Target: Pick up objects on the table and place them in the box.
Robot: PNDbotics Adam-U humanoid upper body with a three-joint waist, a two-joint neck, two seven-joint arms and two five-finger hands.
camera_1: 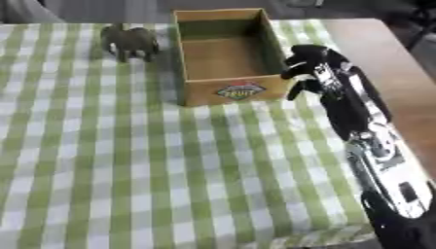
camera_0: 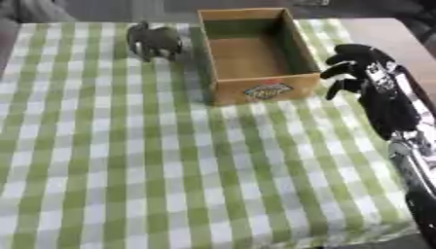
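A small grey toy elephant (camera_0: 154, 42) stands upright on the green-and-white checked cloth, just left of the box. The cardboard box (camera_0: 252, 91) sits open at the far middle of the table, with a label on its near wall and nothing visible inside. My right hand (camera_0: 362, 73) hovers just right of the box's near right corner, its black fingers curled and holding nothing. The right arm (camera_1: 379, 146) runs back to the lower right. My left hand does not show in either view.
The checked cloth (camera_0: 170, 160) covers most of the table. Bare brown tabletop (camera_1: 388, 53) shows to the right of the cloth, beyond my right arm. The cloth's near edge runs along the bottom right.
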